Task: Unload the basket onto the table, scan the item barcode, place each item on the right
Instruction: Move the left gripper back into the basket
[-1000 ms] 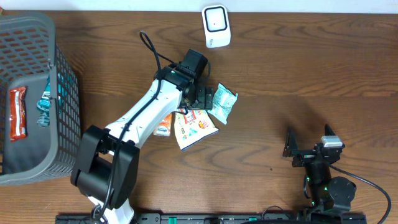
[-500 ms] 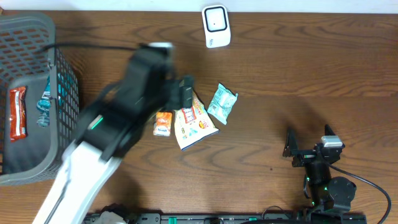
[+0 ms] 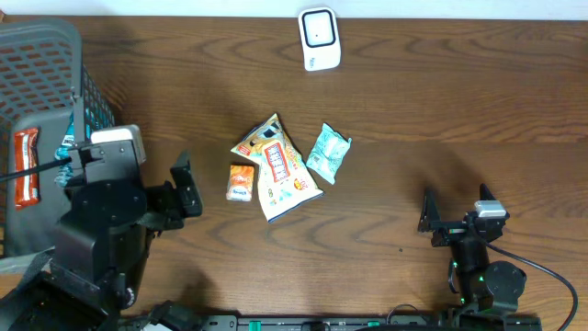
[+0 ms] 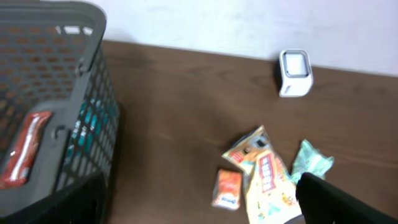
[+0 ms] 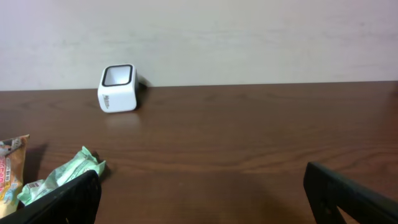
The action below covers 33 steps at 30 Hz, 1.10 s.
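**Overhead view: both grippers spread and empty, packets lying short of the scanner**

I saw the white scanner point(image 3: 319, 39) standing at the far edge of the brown table point(image 3: 478, 101). Three items lay loose on the near side of the scanner, well apart from it. These were a yellow snack bag point(image 3: 280, 170), a small orange packet point(image 3: 240, 182) just beside the bag on the side away from the scanner, and a pale green packet point(image 3: 328, 153) almost straight in front of the scanner.

Far to the left of the scanner stood a grey mesh basket point(image 3: 37, 51) holding a red bar point(image 3: 26, 167) and a teal packet point(image 3: 68, 153). The left gripper point(image 3: 186, 188) hung between the basket and the orange packet, its fingers spread wide and gripping nothing. The right gripper point(image 5: 202, 190) sat low, well away from the scanner on the right. Its fingers were also spread wide, with only bare table between them.
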{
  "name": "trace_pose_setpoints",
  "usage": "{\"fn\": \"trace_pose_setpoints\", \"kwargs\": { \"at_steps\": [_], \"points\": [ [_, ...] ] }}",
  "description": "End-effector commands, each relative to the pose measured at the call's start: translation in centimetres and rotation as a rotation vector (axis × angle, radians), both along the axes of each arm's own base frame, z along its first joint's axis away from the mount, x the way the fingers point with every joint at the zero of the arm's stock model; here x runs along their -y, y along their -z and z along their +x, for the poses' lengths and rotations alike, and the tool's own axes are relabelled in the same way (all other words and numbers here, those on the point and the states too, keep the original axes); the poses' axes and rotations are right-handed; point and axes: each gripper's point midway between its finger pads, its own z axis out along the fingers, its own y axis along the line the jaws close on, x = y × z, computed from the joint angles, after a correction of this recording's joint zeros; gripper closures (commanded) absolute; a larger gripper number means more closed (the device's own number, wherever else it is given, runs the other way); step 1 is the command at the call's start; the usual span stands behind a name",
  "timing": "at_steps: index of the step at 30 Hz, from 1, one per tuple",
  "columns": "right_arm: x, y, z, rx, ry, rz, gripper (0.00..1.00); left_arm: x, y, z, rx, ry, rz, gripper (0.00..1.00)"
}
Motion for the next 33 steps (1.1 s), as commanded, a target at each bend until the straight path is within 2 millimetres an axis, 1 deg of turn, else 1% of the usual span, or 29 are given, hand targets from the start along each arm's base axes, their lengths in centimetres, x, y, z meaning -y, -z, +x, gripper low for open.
{"fn": "trace_pose_setpoints", "kwargs": {
  "at_steps": [1,6,10,14,17,20,22,24,26,28,29,30,31,33],
  "points": [
    [-0.1,0.0,0.0,0.002,-0.003,0.009,0.01,-0.6,0.6,0.1,-0.027,-0.045,0.017,0.03],
    [-0.1,0.0,0.0,0.002,-0.003,0.009,0.01,-0.3,1.8,0.8,-0.056,-0.146,-0.111,0.03],
    [-0.1,0.0,0.0,0.002,-0.003,0.009,0.01,0.1,2.9,1.6,-0.088,-0.198,-0.158,0.03],
    [-0.1,0.0,0.0,0.002,-0.003,0.009,0.01,0.8,4.1,2.8,-0.127,-0.255,-0.205,0.02],
    [-0.1,0.0,0.0,0.002,-0.003,0.009,0.01,1.8,4.4,4.1,-0.133,-0.25,-0.221,0.02],
    [-0.1,0.0,0.0,0.002,-0.003,0.009,0.01,3.3,4.0,5.4,-0.118,-0.167,-0.215,0.02],
    [-0.1,0.0,0.0,0.002,-0.003,0.009,0.01,4.3,2.9,6.3,-0.075,-0.088,-0.191,0.02],
    [-0.1,0.0,0.0,0.002,-0.003,0.009,0.01,4.3,1.5,6.7,-0.02,-0.069,-0.179,0.02],
    [-0.1,0.0,0.0,0.002,-0.003,0.009,0.01,3.1,-0.6,6.9,0.066,-0.114,-0.167,0.02],
    [-0.1,0.0,0.0,0.002,-0.003,0.009,0.01,1.2,-2.7,6.7,0.152,-0.199,-0.148,0.02],
    [-0.1,0.0,0.0,0.002,-0.003,0.009,0.01,-0.1,-3.6,6.4,0.197,-0.258,-0.132,0.02],
    [-0.1,0.0,0.0,0.002,-0.003,0.009,0.01,-1.2,-4.2,6.1,0.225,-0.302,-0.121,0.02],
    [-0.1,0.0,0.0,0.002,-0.004,0.009,0.01,-2.7,-4.8,5.6,0.256,-0.366,-0.103,0.02],
    [-0.1,0.0,0.0,0.002,-0.003,0.009,0.01,-5.4,-5.5,4.6,0.29,-0.481,-0.064,0.02]
  ]
}}
